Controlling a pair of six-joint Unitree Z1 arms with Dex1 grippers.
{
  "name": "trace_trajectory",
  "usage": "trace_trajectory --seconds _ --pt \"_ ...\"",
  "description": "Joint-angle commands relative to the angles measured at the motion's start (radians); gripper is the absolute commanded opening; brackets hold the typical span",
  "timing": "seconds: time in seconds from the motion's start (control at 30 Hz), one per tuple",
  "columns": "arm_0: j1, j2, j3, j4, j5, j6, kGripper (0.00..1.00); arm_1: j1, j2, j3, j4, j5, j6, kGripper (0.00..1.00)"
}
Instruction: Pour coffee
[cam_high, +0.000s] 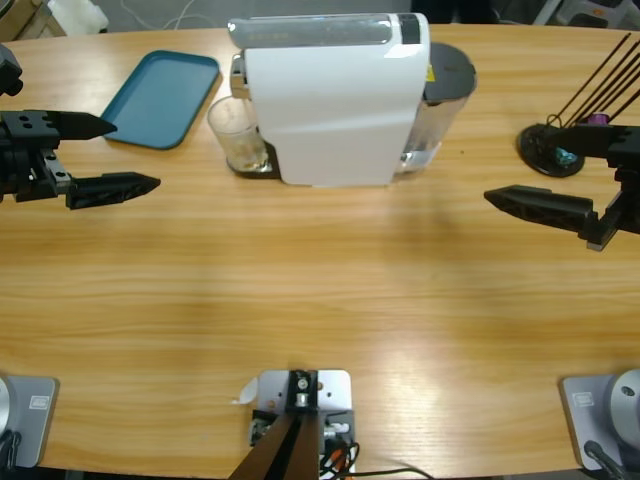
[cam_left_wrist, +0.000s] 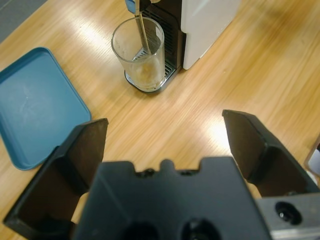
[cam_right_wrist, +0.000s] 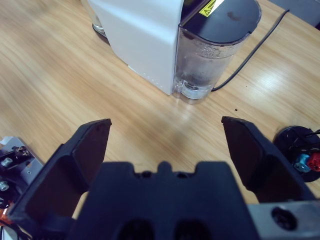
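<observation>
A robot test bench in a lab, dressed up as a coffee corner.

You're looking at a long wooden counter (cam_high: 320, 290) carrying a white capsule coffee machine (cam_high: 330, 100) with a clear water tank (cam_right_wrist: 212, 60) and a black power cord (cam_right_wrist: 255, 47), a glass (cam_left_wrist: 141, 57) on its drip tray, a teal serving tray (cam_high: 165, 98) and a black capsule stand (cam_high: 555, 148) with thin rods. Two robot arms reach in from the counter's sides, and beyond its far edge you see bits of cable and clutter.
</observation>
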Motion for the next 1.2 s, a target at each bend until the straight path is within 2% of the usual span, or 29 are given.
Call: trace_trajectory --seconds 0.03,0.3,1.0,1.2 --pt "-0.014 -0.023 0.018 -0.012 -0.024 -0.024 1.000 0.012 -0.019 0.032 -0.009 -0.019 -0.003 1.000" --pt "-0.020 -0.050 0.028 0.001 0.041 -0.017 1.000 0.015 -0.018 0.034 -0.009 -0.024 -0.003 1.000" --pt "-0.044 -0.105 0.008 0.065 0.042 0.010 1.000 0.017 -0.011 0.035 -0.009 -0.025 -0.003 1.000" --pt "-0.044 -0.062 -0.099 0.197 0.053 -0.003 1.000 0.017 -0.011 0.035 -0.009 -0.020 -0.003 1.000"
